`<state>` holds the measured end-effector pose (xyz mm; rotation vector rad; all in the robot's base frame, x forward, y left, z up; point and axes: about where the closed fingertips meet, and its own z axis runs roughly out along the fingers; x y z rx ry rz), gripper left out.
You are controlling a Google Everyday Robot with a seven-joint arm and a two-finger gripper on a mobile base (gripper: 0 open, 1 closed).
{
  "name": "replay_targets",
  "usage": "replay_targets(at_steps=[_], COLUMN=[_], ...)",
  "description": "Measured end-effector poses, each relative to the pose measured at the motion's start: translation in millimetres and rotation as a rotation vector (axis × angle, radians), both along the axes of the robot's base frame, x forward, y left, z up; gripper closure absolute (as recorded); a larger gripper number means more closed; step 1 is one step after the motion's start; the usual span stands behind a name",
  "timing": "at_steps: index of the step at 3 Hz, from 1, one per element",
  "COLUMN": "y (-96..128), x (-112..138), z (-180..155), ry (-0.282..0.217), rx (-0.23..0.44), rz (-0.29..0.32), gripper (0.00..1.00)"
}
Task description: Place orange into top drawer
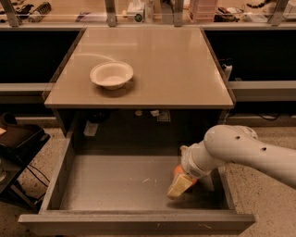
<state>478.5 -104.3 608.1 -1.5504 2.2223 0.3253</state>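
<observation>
White arm (249, 152) extended from right, wrist (200, 161) bent down, claw (180, 185) low, centre-right

White rounded arm (245, 150), dark holes; tan pincer (179, 185) in top drawer (111, 183).

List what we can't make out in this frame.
Camera view:
- orange: mostly hidden by the gripper at the top drawer's right side; contact with the drawer floor unclear.
- arm: cut off by the right edge.
- items on the back ledge: too small, cut by the top edge.
</observation>
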Motion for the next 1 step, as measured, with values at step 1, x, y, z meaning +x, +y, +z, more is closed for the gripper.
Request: replay_targets(at_steps=[1], y=[0.0], x=[0.0], z=[0.0], ry=[0.0], rx=[0.0], rz=[0.0], gripper=[0.0])
